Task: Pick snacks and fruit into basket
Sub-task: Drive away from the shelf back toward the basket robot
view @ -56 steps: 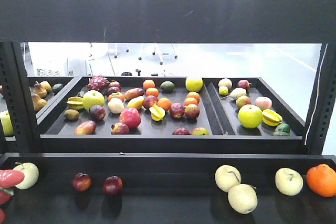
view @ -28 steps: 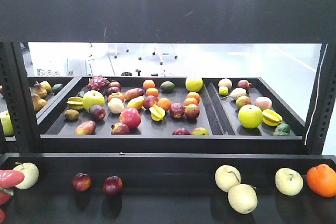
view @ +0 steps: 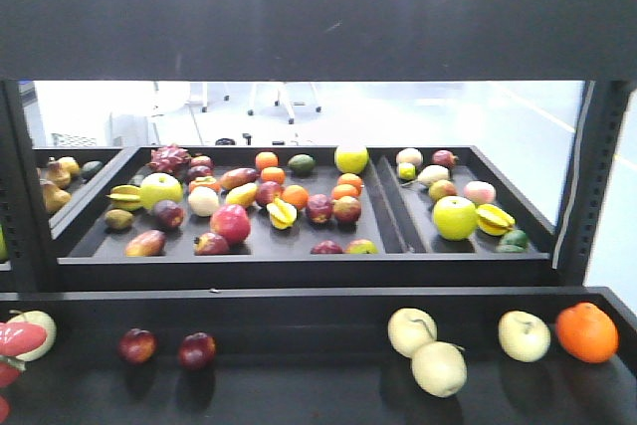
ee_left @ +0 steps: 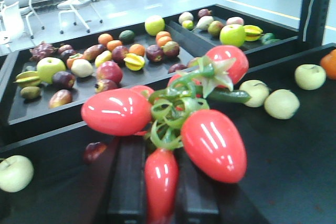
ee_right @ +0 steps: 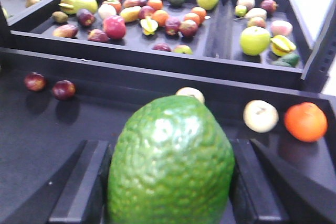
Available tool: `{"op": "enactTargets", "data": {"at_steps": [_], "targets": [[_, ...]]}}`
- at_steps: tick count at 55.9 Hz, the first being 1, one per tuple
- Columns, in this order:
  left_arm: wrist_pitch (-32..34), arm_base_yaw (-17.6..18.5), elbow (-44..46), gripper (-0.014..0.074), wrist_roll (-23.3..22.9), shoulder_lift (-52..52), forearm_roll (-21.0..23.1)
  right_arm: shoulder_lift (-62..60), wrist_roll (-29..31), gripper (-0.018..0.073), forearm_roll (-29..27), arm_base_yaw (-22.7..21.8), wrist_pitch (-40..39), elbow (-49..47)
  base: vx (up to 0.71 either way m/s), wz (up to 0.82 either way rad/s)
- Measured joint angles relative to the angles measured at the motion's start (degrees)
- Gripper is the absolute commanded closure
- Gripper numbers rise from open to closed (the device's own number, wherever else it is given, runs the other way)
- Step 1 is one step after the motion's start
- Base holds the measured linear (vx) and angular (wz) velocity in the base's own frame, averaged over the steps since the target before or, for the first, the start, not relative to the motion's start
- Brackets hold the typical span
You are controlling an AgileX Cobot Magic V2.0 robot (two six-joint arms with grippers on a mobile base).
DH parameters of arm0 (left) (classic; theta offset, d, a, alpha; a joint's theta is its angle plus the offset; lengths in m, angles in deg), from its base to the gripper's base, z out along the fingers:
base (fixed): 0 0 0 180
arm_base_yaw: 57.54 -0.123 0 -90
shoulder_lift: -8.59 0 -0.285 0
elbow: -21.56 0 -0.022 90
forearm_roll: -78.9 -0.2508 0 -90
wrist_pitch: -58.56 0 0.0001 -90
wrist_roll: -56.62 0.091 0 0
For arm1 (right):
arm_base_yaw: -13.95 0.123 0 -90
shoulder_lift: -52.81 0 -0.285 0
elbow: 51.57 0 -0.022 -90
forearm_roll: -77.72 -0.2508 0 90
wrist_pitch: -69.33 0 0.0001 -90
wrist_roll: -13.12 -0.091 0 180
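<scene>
Your left gripper [ee_left: 157, 174] has its two dark fingers [ee_left: 127, 182] pressed in on a red fruit bunch [ee_left: 173, 124]. The bunch is made of glossy red ovals joined by curly green stems, and one oval lies between the fingers. In the front view the bunch pokes in at the lower left edge, overlapping a lone pale round [view: 38, 330].

Your right gripper [ee_right: 169, 156] pinches a bumpy green fruit [ee_right: 170, 129], with a finger against each side.

Below both tools runs the dark front shelf [view: 299, 390]. On its left you have two dark red plums [view: 137, 345] side by side. On its right sit three pale yellow rounds [view: 412, 331]: two touch each other, and the third is just beside the orange [view: 587, 331] at the far end.

Behind the shelf is the back tray [view: 299, 271], split by a divider [view: 390, 216]. The wide left compartment holds a crowd of mixed fruit, among them a dragon fruit [view: 169, 157] at the far corner and a red apple [view: 230, 223] nearer the front. In the narrow right compartment a green apple [view: 454, 217] touches a starfruit [view: 495, 218].
</scene>
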Motion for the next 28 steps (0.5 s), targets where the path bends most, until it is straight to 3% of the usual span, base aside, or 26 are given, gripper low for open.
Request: {"op": "enactTargets", "data": {"at_steps": [28], "targets": [[0.00,0.00,0.00,0.0605,0.00,0.00,0.00,0.00,0.00,0.0568,0.04,0.00,0.00,0.00,-0.15,-0.14]]}}
